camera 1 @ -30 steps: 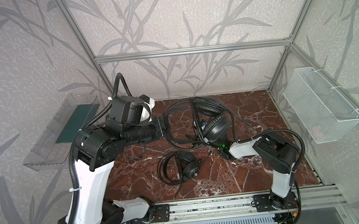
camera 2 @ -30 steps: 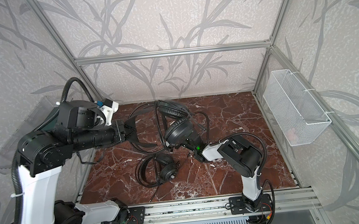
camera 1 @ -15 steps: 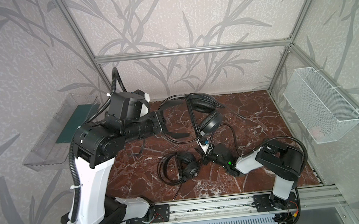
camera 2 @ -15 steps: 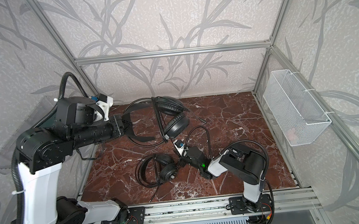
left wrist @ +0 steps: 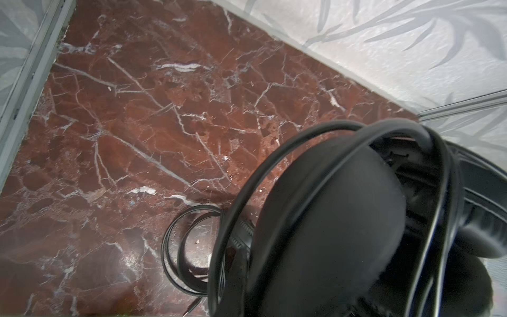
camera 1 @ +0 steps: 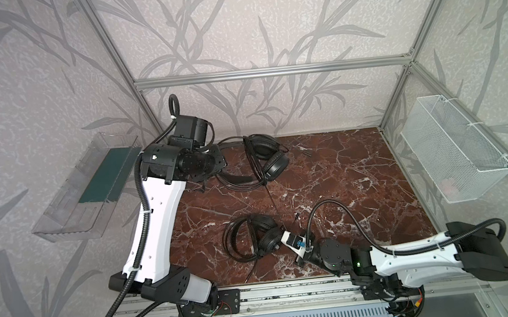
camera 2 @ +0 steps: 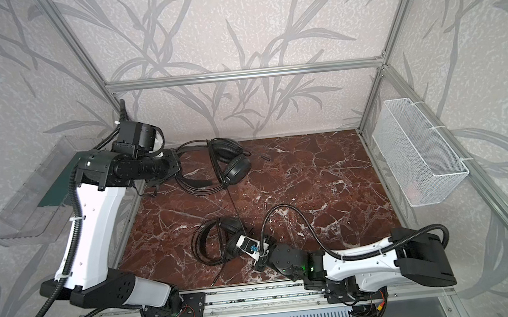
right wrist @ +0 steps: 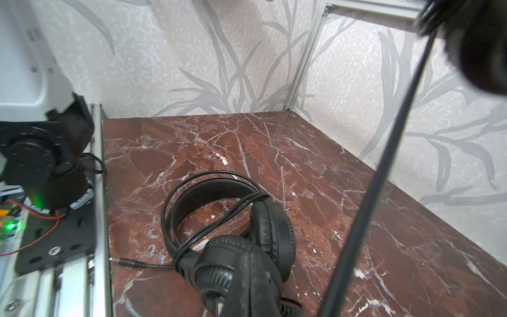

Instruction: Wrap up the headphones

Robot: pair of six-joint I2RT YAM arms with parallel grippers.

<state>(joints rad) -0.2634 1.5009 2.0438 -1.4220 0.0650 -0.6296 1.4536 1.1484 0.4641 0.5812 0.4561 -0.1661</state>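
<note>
On the marble table [camera 1: 343, 173], the far headset [camera 1: 270, 161] sits far left, its headband clamped in my left gripper [camera 1: 222, 168]. The near headset [camera 1: 260, 238] lies near-centre and looks wrapped. My right gripper [camera 1: 285, 236] is closed on the far one's cable [camera 1: 273, 205], pulled taut, so next I'd wind it round the headband.

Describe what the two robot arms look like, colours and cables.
The left arm and right arm both have glossy white shells, with black joints and bases. A ribbed black hose loops along each. A small green light glows on a black joint of the right arm.
</note>
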